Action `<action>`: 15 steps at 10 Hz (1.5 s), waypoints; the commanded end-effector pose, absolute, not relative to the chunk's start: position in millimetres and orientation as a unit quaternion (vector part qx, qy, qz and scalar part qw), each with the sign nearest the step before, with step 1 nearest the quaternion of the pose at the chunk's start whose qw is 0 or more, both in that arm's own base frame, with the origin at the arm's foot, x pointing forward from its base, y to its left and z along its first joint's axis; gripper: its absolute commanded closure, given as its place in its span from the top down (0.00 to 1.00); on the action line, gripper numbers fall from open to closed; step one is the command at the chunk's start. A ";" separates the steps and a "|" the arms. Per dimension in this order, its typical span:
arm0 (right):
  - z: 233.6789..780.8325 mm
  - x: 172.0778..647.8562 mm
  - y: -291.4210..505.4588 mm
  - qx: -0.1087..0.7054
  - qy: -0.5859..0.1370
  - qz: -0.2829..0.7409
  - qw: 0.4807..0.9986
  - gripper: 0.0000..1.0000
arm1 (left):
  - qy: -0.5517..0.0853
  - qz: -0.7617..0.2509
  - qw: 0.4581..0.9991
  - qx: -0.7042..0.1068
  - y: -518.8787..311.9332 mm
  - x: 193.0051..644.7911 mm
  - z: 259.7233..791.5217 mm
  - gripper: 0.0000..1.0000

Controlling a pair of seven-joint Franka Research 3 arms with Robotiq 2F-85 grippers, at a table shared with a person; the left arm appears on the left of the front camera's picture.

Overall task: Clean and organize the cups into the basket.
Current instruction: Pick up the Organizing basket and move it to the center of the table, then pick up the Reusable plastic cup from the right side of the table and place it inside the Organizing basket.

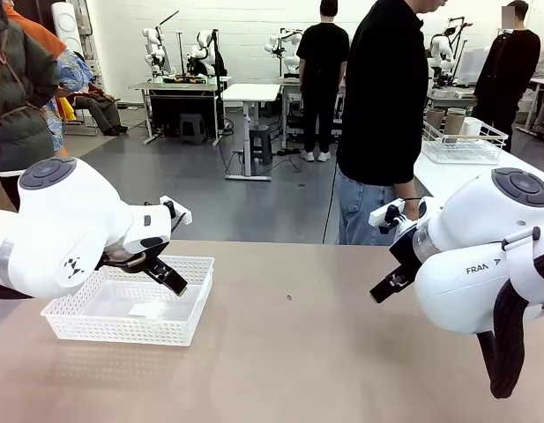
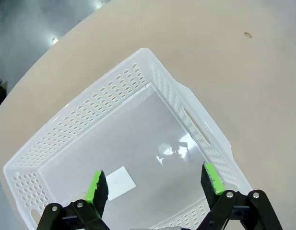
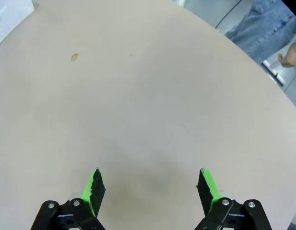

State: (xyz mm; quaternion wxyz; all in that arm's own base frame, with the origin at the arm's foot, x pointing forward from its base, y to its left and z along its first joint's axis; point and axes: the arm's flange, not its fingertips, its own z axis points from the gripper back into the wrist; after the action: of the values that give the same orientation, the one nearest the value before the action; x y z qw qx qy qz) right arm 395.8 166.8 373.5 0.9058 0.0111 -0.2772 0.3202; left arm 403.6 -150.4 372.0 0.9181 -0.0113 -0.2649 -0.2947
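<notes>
- Hovering over the white plastic basket (image 1: pixel 95 328), the left gripper (image 1: pixel 172 278) points down at its floor without touching it.
- In the left wrist view the left gripper (image 2: pixel 153 177) has its green pads (image 2: pixel 96 187) spread wide, with nothing between them.
- That perforated basket (image 2: pixel 114 91) stands on the tan table (image 1: pixel 307 361), on the robot's left side near the table's left edge.
- Its lattice walls and a cut-out handle (image 2: pixel 196 127) are plain in the left wrist view, and a small white label (image 2: pixel 120 182) lies flat on its floor.
- The right gripper (image 1: pixel 388 286) hangs above bare tabletop on the right side, well apart from the basket and tilted down toward the middle.
- Seen from its own wrist, the right gripper (image 3: pixel 150 179) also stands wide open and holds nothing, with only the table (image 3: pixel 138 96) beneath it.
- A small brownish mark (image 3: pixel 74 57) sits on the table surface, away from both claws.
- A person (image 1: pixel 386 88) in a black top and blue jeans stands at the far edge, one hand (image 3: pixel 290 53) hanging beside the leg.
- Behind the person, a white wire basket (image 1: pixel 465 148) rests on another table; the tan shapes (image 1: pixel 445 120) standing in it may be cups, but they are too small to tell.
</notes>
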 end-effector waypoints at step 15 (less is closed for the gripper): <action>499.3 330.7 160.9 -0.050 -0.293 0.351 0.888 1.00 | -0.234 -0.375 0.897 0.027 -158.4 325.0 491.7 1.00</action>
State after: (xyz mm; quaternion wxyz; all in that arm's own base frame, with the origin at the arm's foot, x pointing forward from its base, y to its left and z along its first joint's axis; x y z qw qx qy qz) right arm 310.4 161.1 519.8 0.8838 -0.0518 -0.2987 0.3564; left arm 308.9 -154.0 509.5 0.8940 0.0333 -0.2375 -0.3785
